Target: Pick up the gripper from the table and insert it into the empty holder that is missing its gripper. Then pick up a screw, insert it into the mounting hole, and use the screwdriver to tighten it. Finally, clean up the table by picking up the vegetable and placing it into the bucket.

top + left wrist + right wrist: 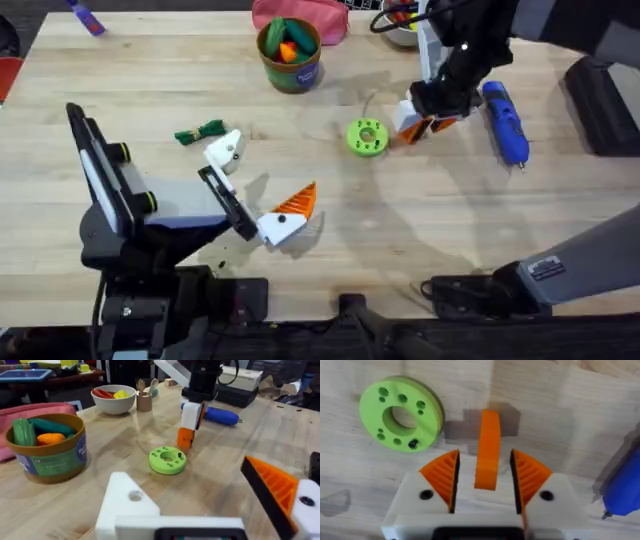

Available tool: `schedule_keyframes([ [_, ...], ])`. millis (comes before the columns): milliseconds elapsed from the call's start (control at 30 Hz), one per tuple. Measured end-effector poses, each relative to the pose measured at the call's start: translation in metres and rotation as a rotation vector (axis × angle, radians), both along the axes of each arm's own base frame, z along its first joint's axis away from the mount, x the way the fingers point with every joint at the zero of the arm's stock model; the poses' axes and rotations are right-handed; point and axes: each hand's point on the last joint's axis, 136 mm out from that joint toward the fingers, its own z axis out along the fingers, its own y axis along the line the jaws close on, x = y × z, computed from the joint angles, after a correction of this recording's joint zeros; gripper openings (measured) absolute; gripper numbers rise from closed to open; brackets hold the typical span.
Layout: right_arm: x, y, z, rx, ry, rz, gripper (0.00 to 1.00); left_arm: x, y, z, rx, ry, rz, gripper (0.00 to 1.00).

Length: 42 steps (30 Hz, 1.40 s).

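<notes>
**Right gripper straddling the orange wedge beside the green disc**

Landmark: green disc [367, 137], flat on the wooden table [450, 230].

- The gripper [487, 450], a small orange wedge, lies on the table just beside the disc, on the side toward the screwdriver. Not touching the disc.
- Right gripper [485, 480] is down over the wedge. Fingers spread, one orange ribbed pad [442, 477] on each side of the wedge, a narrow gap visible on both sides; no contact seen in the right wrist view.
- Screwdriver [505, 122], blue, lies on the table beyond the right gripper from the disc, apart from it.
- Bucket [290, 55] stands farther back from the disc, toward the table's far edge; holds green and orange toy pieces. A pink pouch [300, 15] sits just behind it.
- Vegetable [200, 132], dark green and bunched, lies well apart from the disc on the side away from the screwdriver, close to the holder [226, 150].
- Holder: white mount on the left gripper [258, 190], bare of any orange pad; the opposite finger [290, 212] carries its orange wedge. Left fingers stand wide apart, holding nothing.
- White bowl [114, 399] in the left wrist view, behind the disc, near a small cup.
</notes>
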Motion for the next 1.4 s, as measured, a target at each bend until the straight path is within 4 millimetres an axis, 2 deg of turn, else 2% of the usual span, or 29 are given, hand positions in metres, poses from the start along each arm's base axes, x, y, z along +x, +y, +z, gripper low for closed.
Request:
schedule_keyframes([
  [133,0.002,0.000,0.000,0.002,-0.007,-0.002,0.502,0.000,0.000,0.000,0.000,0.000,0.000,0.987],
  [267,0.004,0.001,0.000,0.004,-0.017,-0.002,0.487,0.000,0.000,0.000,0.000,0.000,0.000,0.988],
  [567,0.006,0.002,0.000,0.007,-0.026,-0.002,0.372,0.000,0.000,0.000,0.000,0.000,0.000,0.988],
  [633,0.006,0.002,0.000,0.007,-0.026,-0.002,0.316,0.000,0.000,0.000,0.000,0.000,0.000,0.988],
  [867,0.007,0.002,0.001,0.007,-0.029,-0.003,0.020,0.000,0.000,0.000,0.000,0.000,0.000,0.986],
  [1200,0.006,0.001,0.004,0.009,-0.035,-0.011,0.012,0.000,0.000,0.000,0.000,0.000,0.000,0.988],
  [1300,0.008,0.002,0.018,0.021,-0.072,-0.033,0.011,0.000,0.000,0.000,0.000,0.000,0.000,0.987],
  [1400,0.013,0.009,0.046,0.083,-0.157,-0.048,0.010,0.000,0.000,0.000,0.000,0.000,0.000,0.986],
])
